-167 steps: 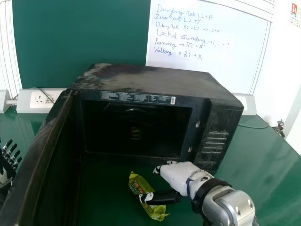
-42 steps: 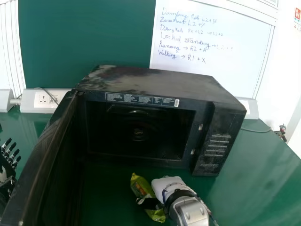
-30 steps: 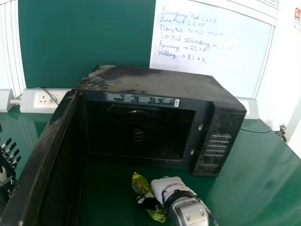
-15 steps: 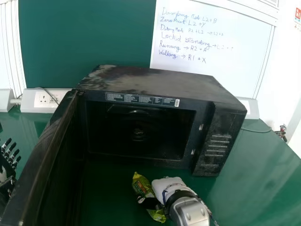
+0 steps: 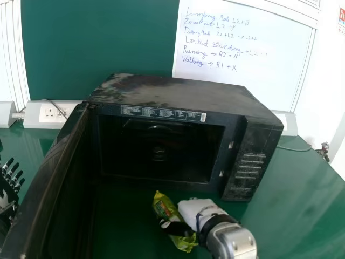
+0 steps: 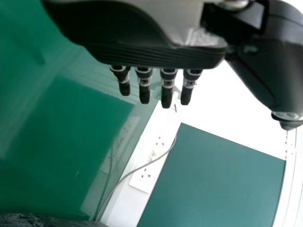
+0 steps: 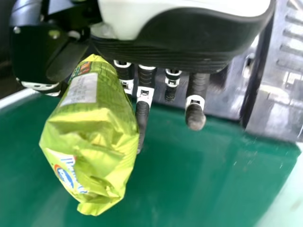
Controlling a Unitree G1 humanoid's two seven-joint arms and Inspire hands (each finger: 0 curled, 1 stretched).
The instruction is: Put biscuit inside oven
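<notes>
My right hand (image 5: 197,211) is in front of the oven (image 5: 183,94), its dark thumb across the green biscuit packet (image 5: 164,205). In the right wrist view, the packet (image 7: 94,137) is pinched between the thumb and fingers of my right hand (image 7: 189,42), with its crumpled end sticking out. The oven's door stands wide open on the left, and its dark cavity faces me. At the left edge of the head view is my left hand (image 5: 11,181), away from the packet; in the left wrist view my left hand (image 6: 151,54) has extended fingers.
The open oven door (image 5: 46,178) rises along the left side, between my left hand and the packet. A socket strip (image 5: 51,114) runs behind the oven. Green table surface (image 5: 291,199) extends to the right of the oven. A whiteboard (image 5: 242,48) stands at the back.
Since the earliest frame, my right hand has closed around the packet. Over the last half second, hand and packet have shifted slightly toward the oven and to the right. My left hand has barely moved.
</notes>
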